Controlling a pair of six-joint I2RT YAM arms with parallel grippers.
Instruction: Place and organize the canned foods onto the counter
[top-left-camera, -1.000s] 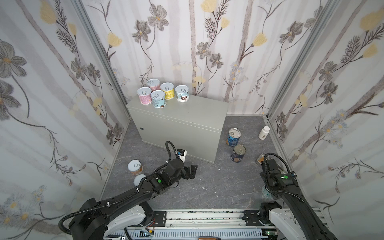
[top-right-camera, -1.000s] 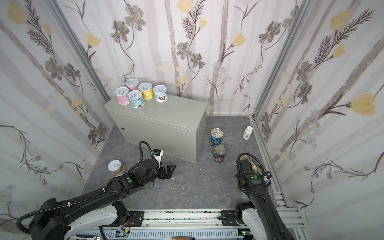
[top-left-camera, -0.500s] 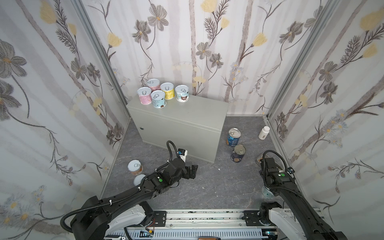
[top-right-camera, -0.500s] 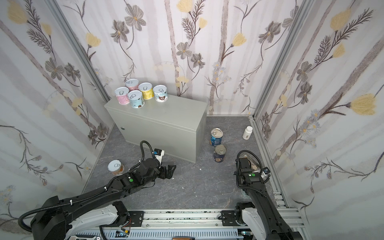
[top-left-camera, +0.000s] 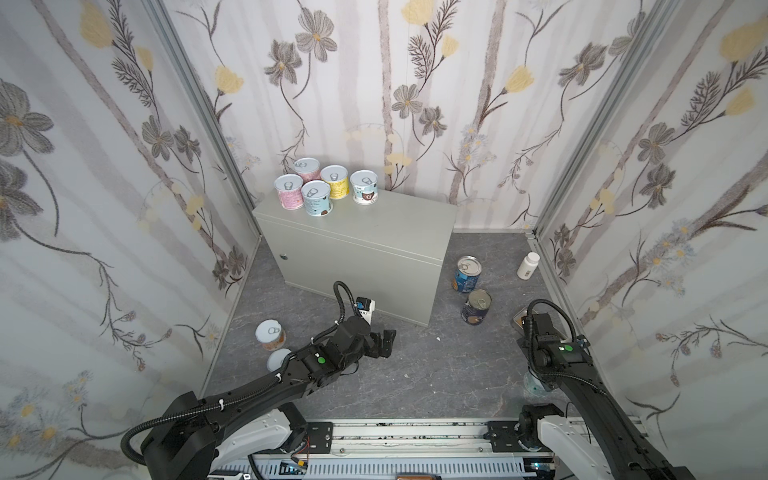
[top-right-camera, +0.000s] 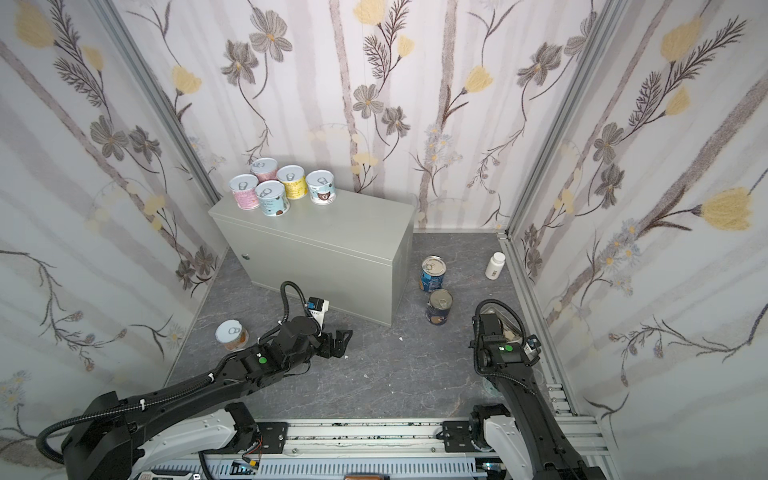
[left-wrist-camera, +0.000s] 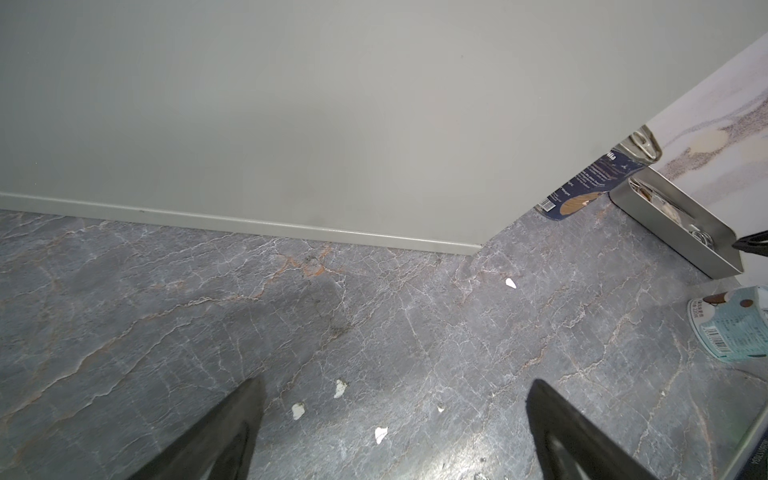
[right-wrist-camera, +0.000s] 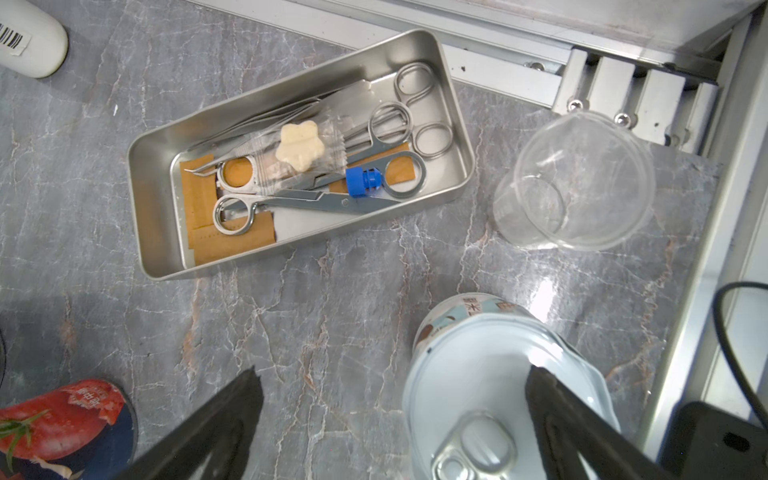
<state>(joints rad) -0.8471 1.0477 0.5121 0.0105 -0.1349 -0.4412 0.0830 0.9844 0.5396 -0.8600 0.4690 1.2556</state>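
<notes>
Black left jaws, spread wide and empty, low over the marbled floor (left-wrist-camera: 374, 311), facing the grey cabinet; right jaws equally wide, gripping nothing, partly over a pale blue can (right-wrist-camera: 490, 374) upright on the floor. Near it: steel tin (right-wrist-camera: 153, 208), clear cup (right-wrist-camera: 582, 178), navy can (top-left-camera: 476, 306), blue can (top-left-camera: 466, 274). On top of the grey cabinet: five pastel cans (top-left-camera: 318, 197), clustered. By the left wall, on the floor: two further cans (top-left-camera: 270, 334).
</notes>
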